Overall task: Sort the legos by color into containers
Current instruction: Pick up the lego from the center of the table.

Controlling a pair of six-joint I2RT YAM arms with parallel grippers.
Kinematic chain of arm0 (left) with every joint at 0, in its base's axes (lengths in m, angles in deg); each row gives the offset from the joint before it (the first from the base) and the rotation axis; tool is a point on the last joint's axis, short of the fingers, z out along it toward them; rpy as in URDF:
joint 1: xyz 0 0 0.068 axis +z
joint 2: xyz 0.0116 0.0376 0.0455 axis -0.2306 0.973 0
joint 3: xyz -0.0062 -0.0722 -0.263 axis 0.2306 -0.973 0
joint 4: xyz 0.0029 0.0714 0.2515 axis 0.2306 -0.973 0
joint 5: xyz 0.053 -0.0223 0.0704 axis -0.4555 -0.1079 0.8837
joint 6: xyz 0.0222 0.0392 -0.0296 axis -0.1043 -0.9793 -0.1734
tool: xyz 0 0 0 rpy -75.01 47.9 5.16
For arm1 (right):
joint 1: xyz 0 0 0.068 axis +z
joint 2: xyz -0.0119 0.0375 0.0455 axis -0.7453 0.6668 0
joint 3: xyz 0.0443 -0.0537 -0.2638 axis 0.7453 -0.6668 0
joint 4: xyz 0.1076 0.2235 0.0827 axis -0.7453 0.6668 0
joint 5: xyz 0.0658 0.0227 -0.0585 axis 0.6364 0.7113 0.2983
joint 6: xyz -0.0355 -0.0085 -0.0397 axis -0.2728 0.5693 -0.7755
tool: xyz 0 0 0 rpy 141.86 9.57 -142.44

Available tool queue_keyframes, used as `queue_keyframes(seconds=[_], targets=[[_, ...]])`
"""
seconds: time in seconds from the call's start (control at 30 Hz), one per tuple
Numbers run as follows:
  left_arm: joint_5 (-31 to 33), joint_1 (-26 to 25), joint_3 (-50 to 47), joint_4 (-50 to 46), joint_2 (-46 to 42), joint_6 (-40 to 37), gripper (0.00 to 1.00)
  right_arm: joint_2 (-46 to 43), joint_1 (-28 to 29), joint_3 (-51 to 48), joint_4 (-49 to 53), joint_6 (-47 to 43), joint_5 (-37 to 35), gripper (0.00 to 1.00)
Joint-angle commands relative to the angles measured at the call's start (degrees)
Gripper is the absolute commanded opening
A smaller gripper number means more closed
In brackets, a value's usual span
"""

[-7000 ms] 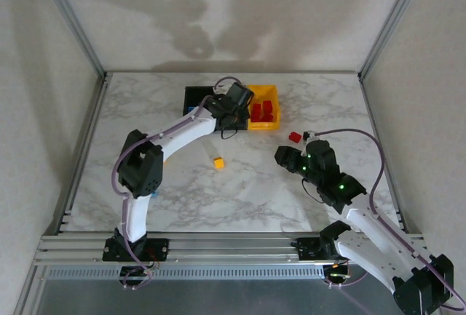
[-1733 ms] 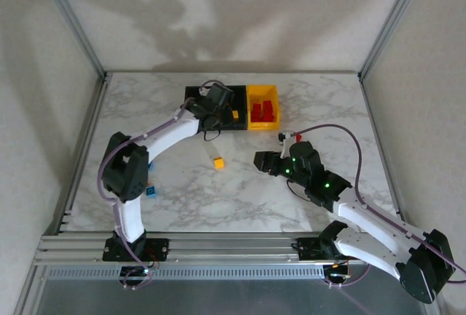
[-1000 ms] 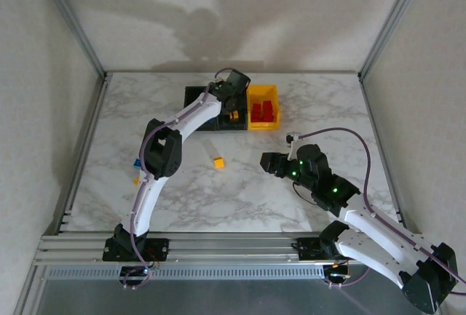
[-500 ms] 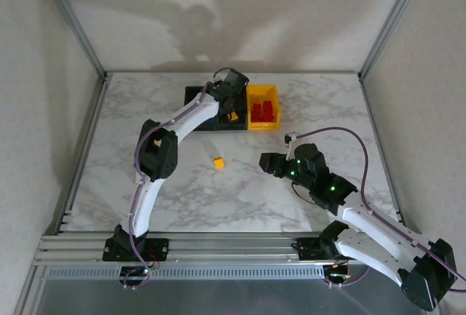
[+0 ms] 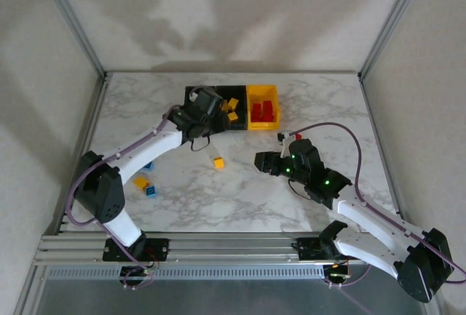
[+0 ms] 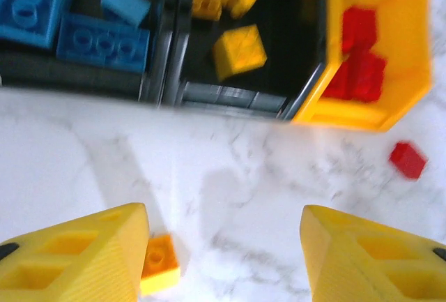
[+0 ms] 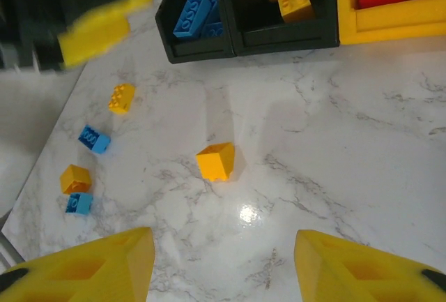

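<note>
We have the left hand (image 6: 223, 246) open and empty just in front of the containers (image 6: 223, 97), with blues, yellows and reds each in their own bin. Our right hand (image 7: 223, 260), open too, waits to the right of the loose yellow lego (image 7: 216, 161) lying on the bench (image 7: 348, 141) in front of the containers.

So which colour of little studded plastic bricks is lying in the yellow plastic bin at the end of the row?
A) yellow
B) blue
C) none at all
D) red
D: the yellow plastic bin holds red studded bricks; the yellow bricks lie in the middle black bin, and the blue bricks in the other black bin.
</note>
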Motion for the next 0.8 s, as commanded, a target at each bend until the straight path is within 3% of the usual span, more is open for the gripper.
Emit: queue_keyframes(seconds=[0.0,0.27,0.77], targets=[[-1.82,-2.42,-6.30,1.95,-1.58,3.45,0.61,-0.14,-0.28,1.26,-0.68,-1.14,1.25,0.56],[-1.00,-6.34,-13.85,5.59,0.01,8.88,0.65,0.20,-0.05,-2.60,-0.68,1.01,2.11,0.58],[2.80,-6.90,-13.79,6.57,7.73,10.57,0.64,2.44,1.67,-2.84,-0.68,2.05,0.01,0.60]])
